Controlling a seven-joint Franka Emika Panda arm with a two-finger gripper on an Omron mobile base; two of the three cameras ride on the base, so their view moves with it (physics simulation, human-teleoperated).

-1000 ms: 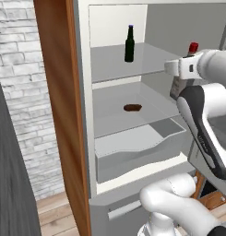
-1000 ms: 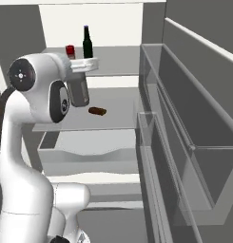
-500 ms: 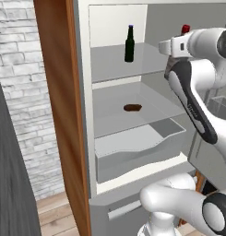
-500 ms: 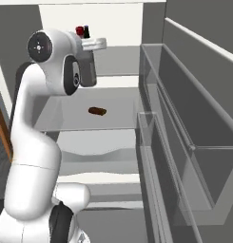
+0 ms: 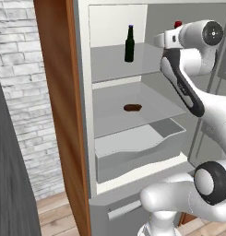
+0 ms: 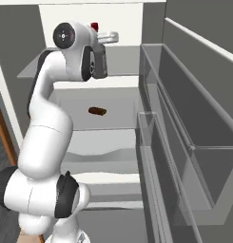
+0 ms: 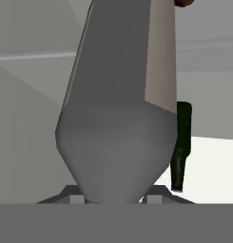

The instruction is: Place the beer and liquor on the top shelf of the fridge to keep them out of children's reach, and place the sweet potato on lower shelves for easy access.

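A: Where's the liquor [image 7: 118, 109] now?

B: Up at the top shelf [image 5: 110, 62], right of the beer [image 5: 129, 44]. Fingers [image 7: 153, 195] clamped round its neck. Glass, slick, probably breakable, so grab low.

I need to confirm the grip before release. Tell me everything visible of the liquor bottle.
The liquor is a greyish, translucent-looking bottle with a broad body, sloped shoulders and a red cap. In the hand view it looms large, its neck seated between the fingertips of the hand, which is shut on it. The base views show its cap above the arm and, in the right one, its body below the hand, at the level of the top shelf. The beer stands beyond it. Whether its base touches the shelf is hidden.
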